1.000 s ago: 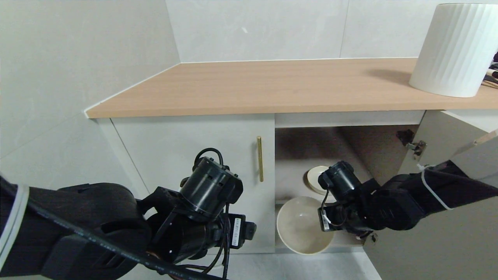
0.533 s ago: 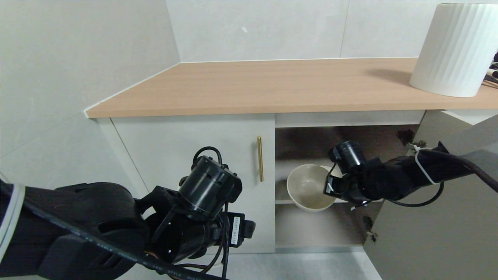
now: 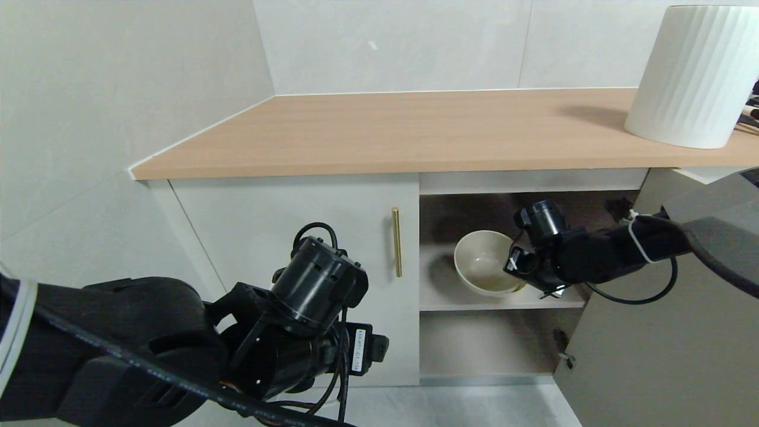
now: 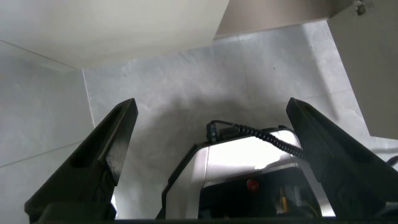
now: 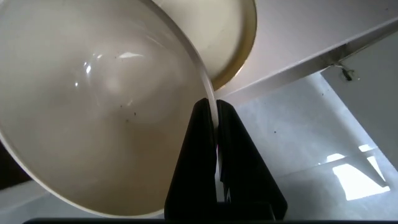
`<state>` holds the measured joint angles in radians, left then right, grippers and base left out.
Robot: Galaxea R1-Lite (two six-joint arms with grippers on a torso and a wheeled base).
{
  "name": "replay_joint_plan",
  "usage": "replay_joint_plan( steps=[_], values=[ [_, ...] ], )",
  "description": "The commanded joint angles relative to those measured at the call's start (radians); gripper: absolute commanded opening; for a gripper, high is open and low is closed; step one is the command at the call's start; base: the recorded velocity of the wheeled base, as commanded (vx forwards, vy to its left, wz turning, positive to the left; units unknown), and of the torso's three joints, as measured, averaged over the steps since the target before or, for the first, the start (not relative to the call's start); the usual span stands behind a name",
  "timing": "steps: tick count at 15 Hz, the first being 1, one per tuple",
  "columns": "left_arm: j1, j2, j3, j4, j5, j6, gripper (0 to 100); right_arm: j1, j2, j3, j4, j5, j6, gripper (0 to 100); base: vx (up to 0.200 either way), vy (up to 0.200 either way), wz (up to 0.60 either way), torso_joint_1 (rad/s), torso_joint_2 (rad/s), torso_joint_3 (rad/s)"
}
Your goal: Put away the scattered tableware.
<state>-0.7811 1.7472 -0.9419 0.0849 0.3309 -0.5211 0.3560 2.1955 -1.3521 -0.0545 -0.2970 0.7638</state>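
1 beige bowl (image 3: 485,261) hung tilted inside the open cabinet (image 3: 284,237), just above its upper shelf (image 3: 442,296). My right gripper (image 3: 517,265) was pinched tight on the bowl's rim. Under the bowl lay a plate (image 5: 233,37) on that shelf; whether the 2 touched, I could not tell. My left gripper (image 4: 211,115) hung spread wide and empty over the floor (image 4: 186,74). I judged this bowl nearly stowed, with lowering, letting go and backing out left. What else needed putting away I could not tell.
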Motion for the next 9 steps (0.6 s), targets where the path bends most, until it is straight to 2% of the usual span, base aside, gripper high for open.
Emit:
replay_joint_plan(
  steps=[1, 9],
  values=[
    [0.0, 0.0, 0.0, -0.001, 0.0, 0.0, 100, -0.015, 0.029, -0.012, -0.001, -0.001, 0.0, 0, 0.0, 0.0, 0.0, 0.0, 0.0, 0.0],
    [0.0, 0.0, 0.0, -0.001, 0.0, 0.0, 100, -0.077, 0.062, -0.059, -0.007, 0.002, 0.028, 0, 0.0, 0.0, 0.0, 0.0, 0.0, 0.0]
  ],
)
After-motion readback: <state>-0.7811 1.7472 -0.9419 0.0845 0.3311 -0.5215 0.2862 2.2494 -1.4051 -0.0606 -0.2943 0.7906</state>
